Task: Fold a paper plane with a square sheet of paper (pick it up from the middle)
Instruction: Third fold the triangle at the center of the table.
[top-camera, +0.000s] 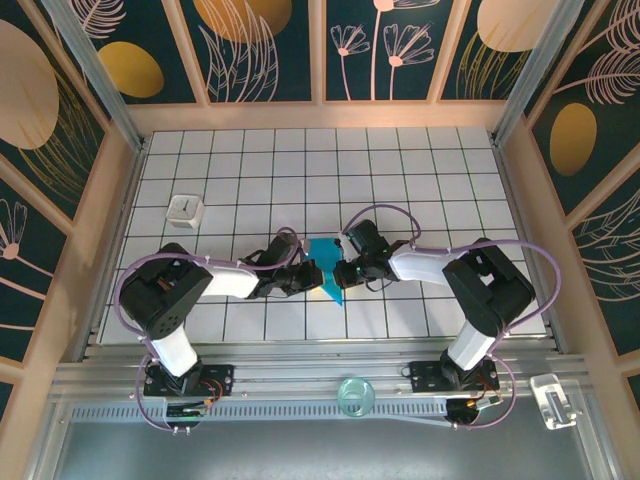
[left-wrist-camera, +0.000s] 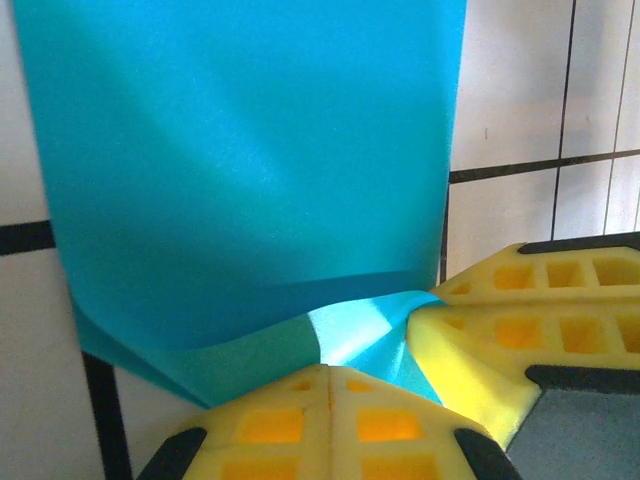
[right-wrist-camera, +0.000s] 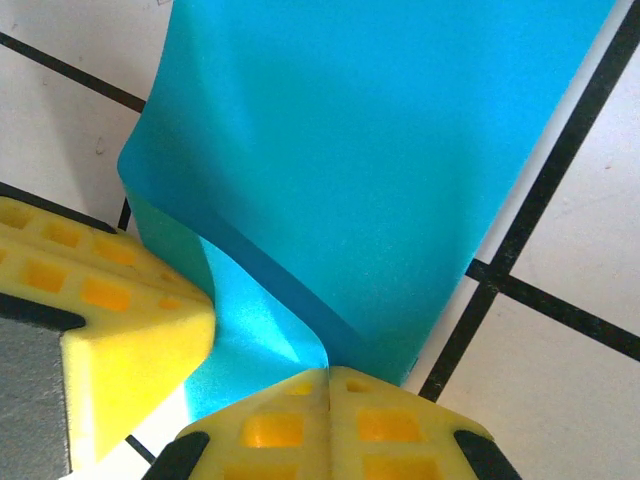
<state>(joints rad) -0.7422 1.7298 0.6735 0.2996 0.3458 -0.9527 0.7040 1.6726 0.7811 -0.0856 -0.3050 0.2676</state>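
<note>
The teal-blue sheet of paper (top-camera: 326, 262) hangs folded between my two grippers over the middle of the table, narrowing to a point toward the near edge. My left gripper (top-camera: 312, 276) is shut on its left side. In the left wrist view my yellow fingertips (left-wrist-camera: 300, 400) meet on the paper's (left-wrist-camera: 250, 170) curled lower edge, with the right gripper's fingers (left-wrist-camera: 520, 320) pinching close beside. My right gripper (top-camera: 346, 268) is shut on the right side. In the right wrist view its fingertips (right-wrist-camera: 380, 410) close on the paper's (right-wrist-camera: 380, 150) folded edge, and the left gripper's fingers (right-wrist-camera: 110, 310) are at the left.
A small white cube (top-camera: 185, 210) sits on the grid table (top-camera: 400, 180) at the back left. A clear ring (top-camera: 353, 396) and a clear plastic piece (top-camera: 552, 400) lie on the metal rail by the arm bases. Wooden walls border the table.
</note>
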